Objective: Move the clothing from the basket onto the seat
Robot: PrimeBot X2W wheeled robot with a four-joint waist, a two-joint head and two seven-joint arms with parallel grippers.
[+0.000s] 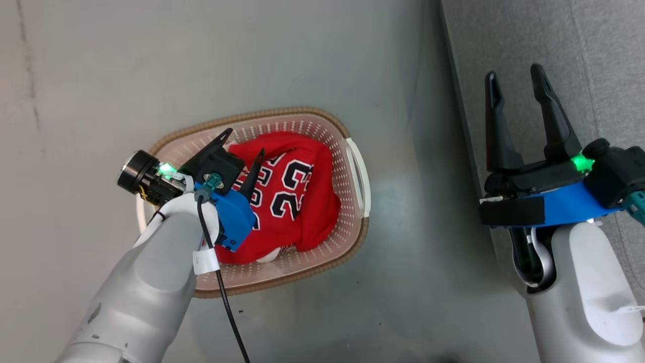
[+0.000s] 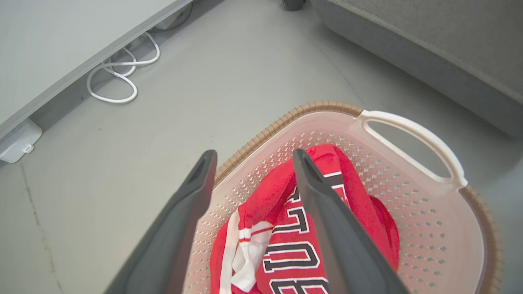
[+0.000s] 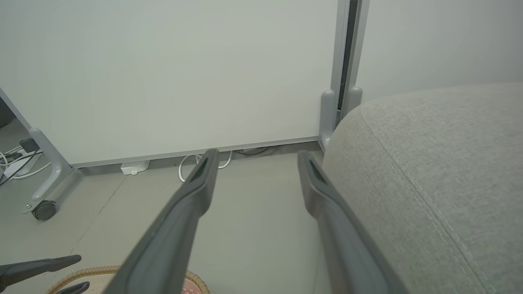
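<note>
Overhead, L claw (image 1: 245, 141), R claw (image 1: 514, 74) both agape; L-wrist cam: white cable (image 2: 112, 101) beyond basket (image 2: 286, 117).

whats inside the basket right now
A crumpled red jersey with black-and-white lettering and white trim lies in the basket. Anything beneath it, including the basket floor there, is covered.

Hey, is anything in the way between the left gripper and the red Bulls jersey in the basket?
Nothing visible does. The left gripper hangs open above the basket, and the jersey lies uncovered inside it, directly beyond the gripper's fingers.
</note>
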